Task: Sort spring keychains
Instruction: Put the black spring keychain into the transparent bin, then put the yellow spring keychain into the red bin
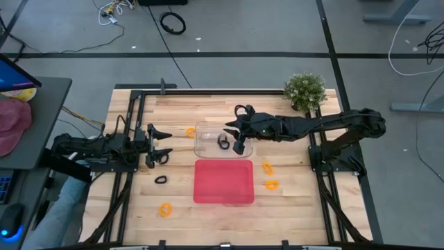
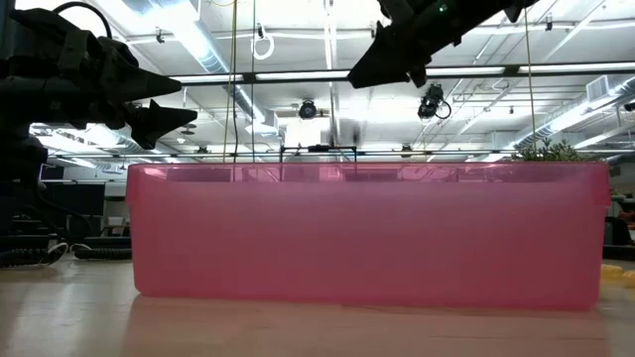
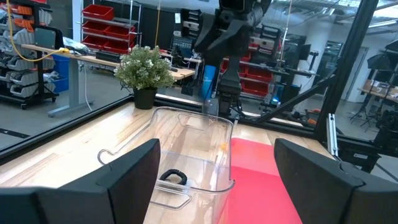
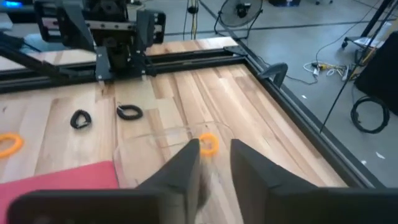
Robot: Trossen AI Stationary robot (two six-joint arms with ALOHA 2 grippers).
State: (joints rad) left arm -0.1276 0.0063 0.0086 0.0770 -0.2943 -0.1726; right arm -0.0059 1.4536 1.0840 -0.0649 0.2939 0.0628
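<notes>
Wooden worktop [image 1: 291,208]: one black keychain [image 1: 223,143] lies in the clear bin [image 1: 208,132]; six stay scattered, red tray [image 1: 223,182] seemingly empty. Right gripper [image 1: 234,136] hovers, fingers narrowly apart; left gripper [image 1: 158,143] waits wide.

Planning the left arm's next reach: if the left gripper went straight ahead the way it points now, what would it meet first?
Probably the clear container; the left gripper points at it, with one black keychain inside. Height is unclear.

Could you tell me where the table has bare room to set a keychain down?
Free wood lies between the plant and the clear bin, and along the table's front right corner. The red tray is empty. It is crowded over the clear bin, where the right pincer hovers.
</notes>
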